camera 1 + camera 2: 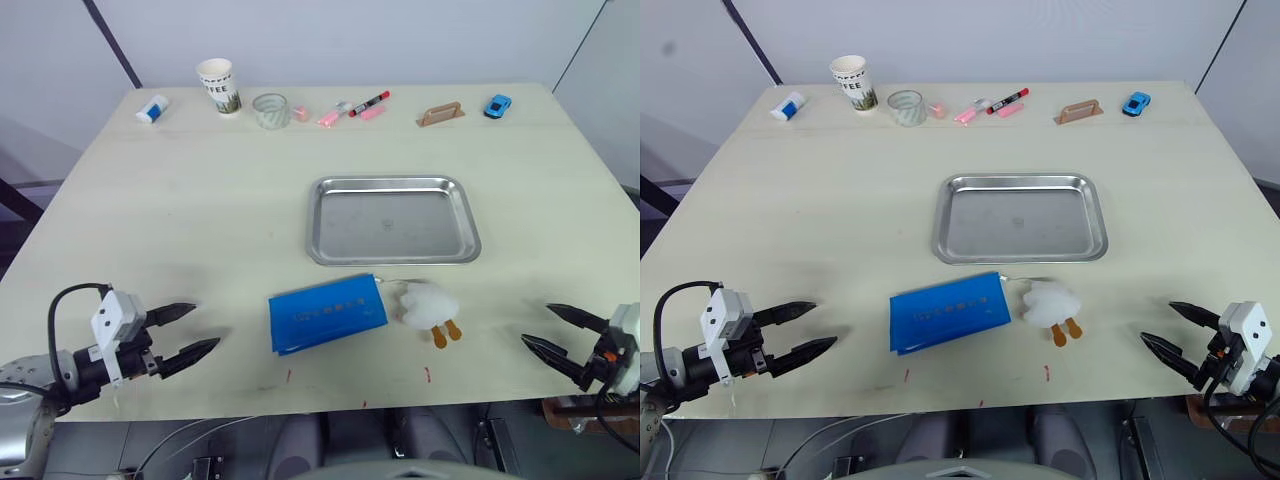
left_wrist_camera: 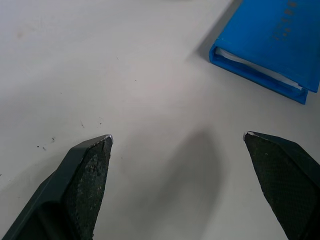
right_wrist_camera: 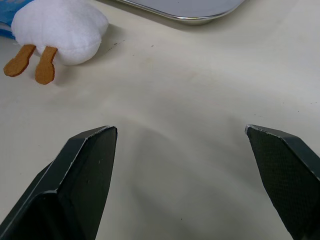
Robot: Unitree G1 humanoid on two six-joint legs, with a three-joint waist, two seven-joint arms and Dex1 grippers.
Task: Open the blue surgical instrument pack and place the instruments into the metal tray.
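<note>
The blue surgical instrument pack (image 1: 326, 313) lies flat and closed near the table's front edge; its folded edge with a white lining shows in the left wrist view (image 2: 265, 50). Behind it sits the metal tray (image 1: 392, 220), with nothing in it. The instruments are hidden. My left gripper (image 1: 193, 331) hovers open over bare table to the left of the pack, well apart from it. My right gripper (image 1: 545, 328) is open near the front right, clear of everything.
A fluffy white plush with orange feet (image 1: 430, 308) lies against the pack's right end. Along the far edge stand a paper cup (image 1: 219, 86), a clear glass (image 1: 270, 110), pink and red markers (image 1: 355, 108), a wooden block (image 1: 440, 113), a blue toy car (image 1: 497, 105) and a small white bottle (image 1: 152, 109).
</note>
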